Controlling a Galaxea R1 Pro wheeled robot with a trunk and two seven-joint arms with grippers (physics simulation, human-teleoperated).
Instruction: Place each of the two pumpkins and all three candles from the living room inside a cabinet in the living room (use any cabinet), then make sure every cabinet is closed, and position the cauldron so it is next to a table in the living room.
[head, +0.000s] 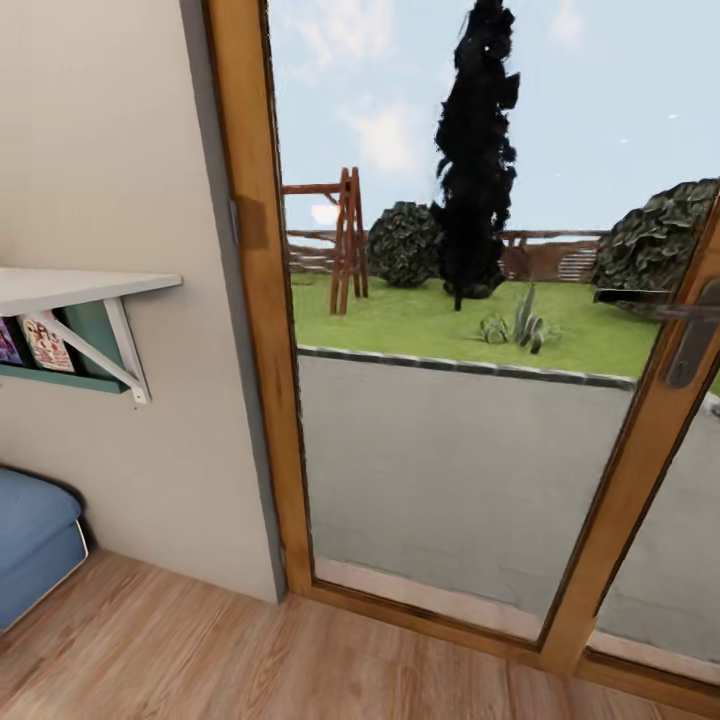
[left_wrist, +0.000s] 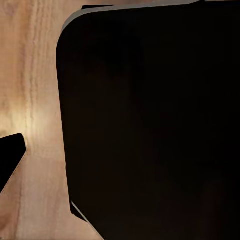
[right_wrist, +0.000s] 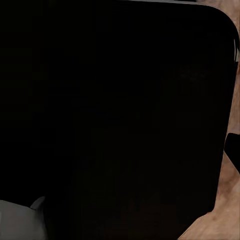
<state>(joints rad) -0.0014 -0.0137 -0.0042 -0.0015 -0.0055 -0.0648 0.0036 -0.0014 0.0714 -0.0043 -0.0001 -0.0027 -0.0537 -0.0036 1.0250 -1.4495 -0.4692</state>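
Jaws state: can't tell. You face glass door, wall shelf frame-left; pumpkins' direction unknown, so turn around.

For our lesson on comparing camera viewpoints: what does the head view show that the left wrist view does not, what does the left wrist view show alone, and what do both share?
Head view alone: a wood-framed glass door onto a green lawn, a tall dark cypress tree, a white wall shelf and a blue cushioned seat. Left wrist view alone: a large black rounded-corner panel, seen close up, and a dark tip at the picture's edge. Both share the light wooden plank floor.
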